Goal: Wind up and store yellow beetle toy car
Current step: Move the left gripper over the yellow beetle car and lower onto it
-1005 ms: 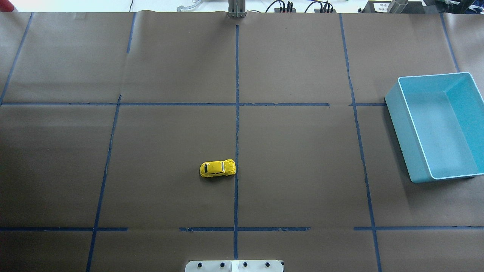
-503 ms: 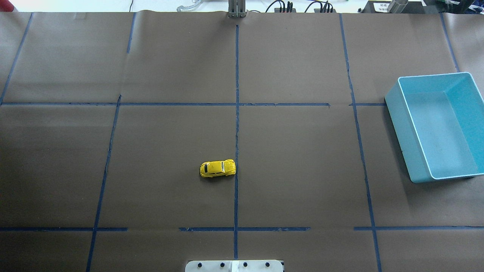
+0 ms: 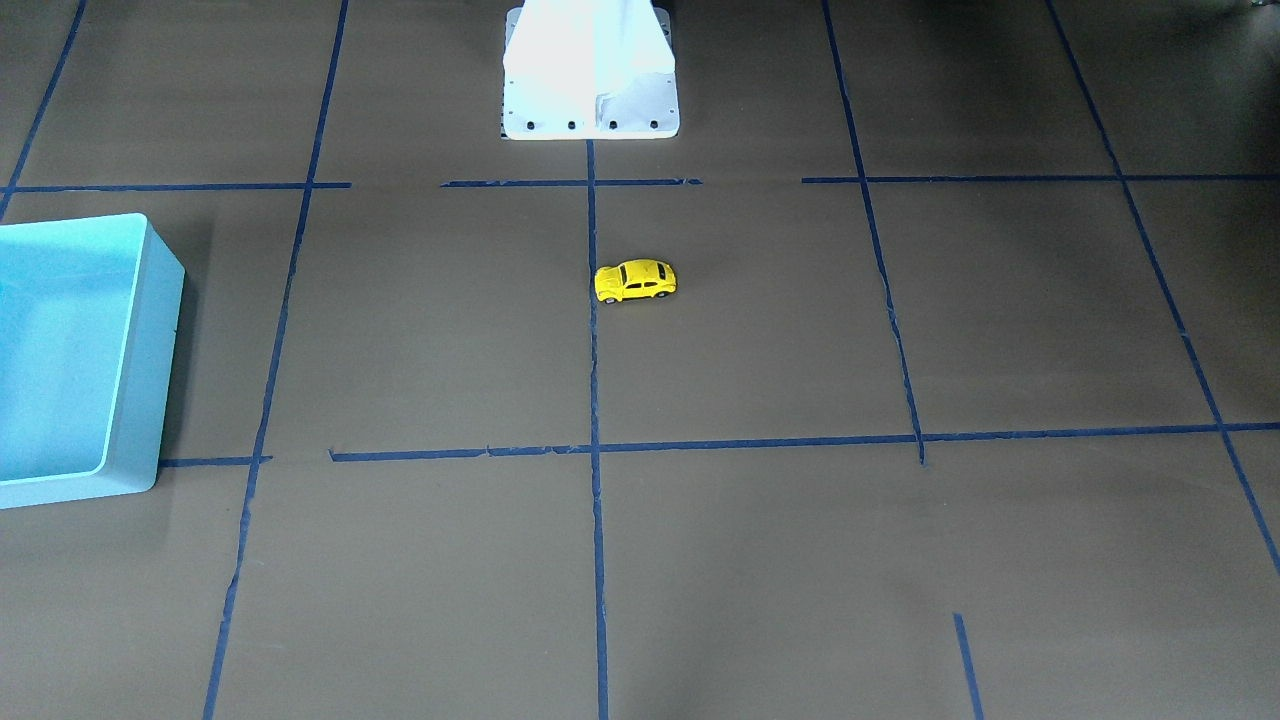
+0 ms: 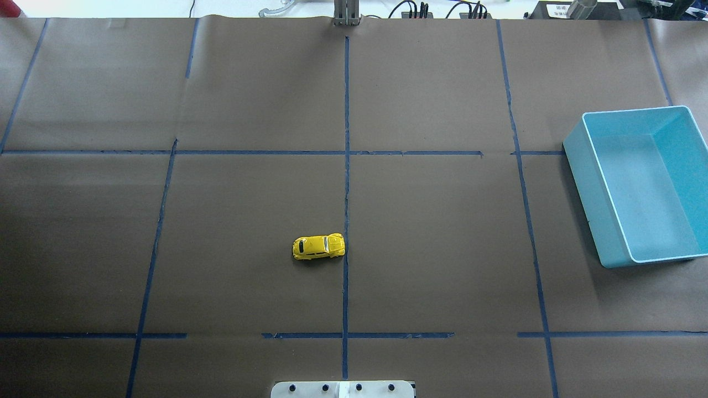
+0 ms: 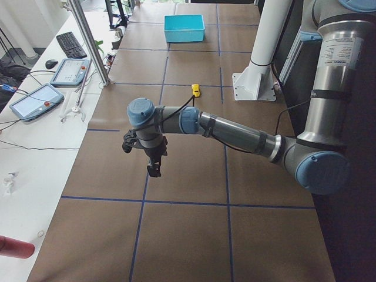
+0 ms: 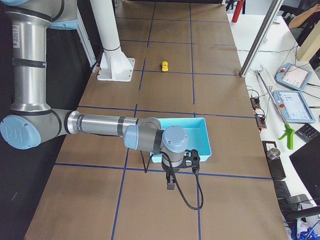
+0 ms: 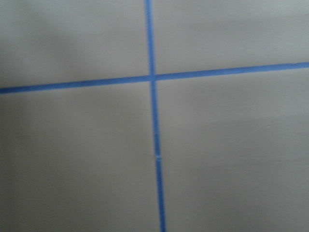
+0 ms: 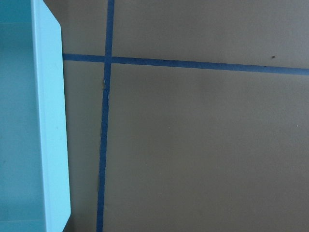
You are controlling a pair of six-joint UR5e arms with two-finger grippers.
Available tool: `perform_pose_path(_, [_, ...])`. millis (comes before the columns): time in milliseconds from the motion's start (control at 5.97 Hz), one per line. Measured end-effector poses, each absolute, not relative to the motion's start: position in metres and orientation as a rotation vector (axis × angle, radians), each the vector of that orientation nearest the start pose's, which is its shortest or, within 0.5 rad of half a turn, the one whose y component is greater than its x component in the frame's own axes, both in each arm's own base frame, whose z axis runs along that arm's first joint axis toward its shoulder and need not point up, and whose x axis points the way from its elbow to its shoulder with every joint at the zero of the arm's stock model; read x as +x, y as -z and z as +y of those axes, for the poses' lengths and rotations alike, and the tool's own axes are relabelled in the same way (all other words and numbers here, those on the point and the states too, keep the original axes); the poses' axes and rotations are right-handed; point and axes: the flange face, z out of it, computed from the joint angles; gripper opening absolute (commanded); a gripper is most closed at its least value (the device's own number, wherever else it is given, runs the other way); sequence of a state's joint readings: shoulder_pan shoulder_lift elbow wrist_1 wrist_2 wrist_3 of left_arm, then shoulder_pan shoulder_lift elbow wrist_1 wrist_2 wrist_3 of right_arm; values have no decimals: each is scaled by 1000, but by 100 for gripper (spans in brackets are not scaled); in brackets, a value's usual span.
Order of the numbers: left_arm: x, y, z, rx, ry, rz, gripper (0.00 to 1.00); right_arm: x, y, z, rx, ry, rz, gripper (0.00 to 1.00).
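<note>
The yellow beetle toy car (image 4: 318,247) stands on its wheels on the brown paper near the table's middle, just left of the centre tape line; it also shows in the front-facing view (image 3: 635,281) and both side views (image 5: 195,90) (image 6: 164,66). The light blue bin (image 4: 603,188) stands at the right edge, with nothing in it. My left gripper (image 5: 154,170) hangs over the table's left end, far from the car. My right gripper (image 6: 170,186) hangs just beyond the bin (image 6: 206,137). I cannot tell whether either is open or shut.
Blue tape lines divide the brown paper into squares. The white robot base plate (image 4: 343,389) sits at the near edge. A metal post (image 4: 346,14) stands at the far edge. The right wrist view shows the bin's rim (image 8: 50,121).
</note>
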State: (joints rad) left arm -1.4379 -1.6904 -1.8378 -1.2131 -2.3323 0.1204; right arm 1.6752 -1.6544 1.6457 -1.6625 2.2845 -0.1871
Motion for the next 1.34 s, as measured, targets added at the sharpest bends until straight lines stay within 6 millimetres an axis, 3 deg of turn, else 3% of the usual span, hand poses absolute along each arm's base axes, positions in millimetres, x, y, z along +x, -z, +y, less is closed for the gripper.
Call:
perform_pose_path(168, [47, -459, -517, 88, -387, 699, 100, 114, -675, -439, 8, 42, -721, 100])
perform_pose_path(503, [109, -382, -501, 275, -716, 594, 100, 114, -677, -436, 6, 41, -723, 100])
perform_pose_path(1005, [273, -279, -468, 528, -1401, 585, 100, 114, -676, -435, 7, 41, -725, 100])
perform_pose_path(1340, [330, -226, -448, 624, -1538, 582, 100, 113, -676, -435, 7, 41, -728, 100])
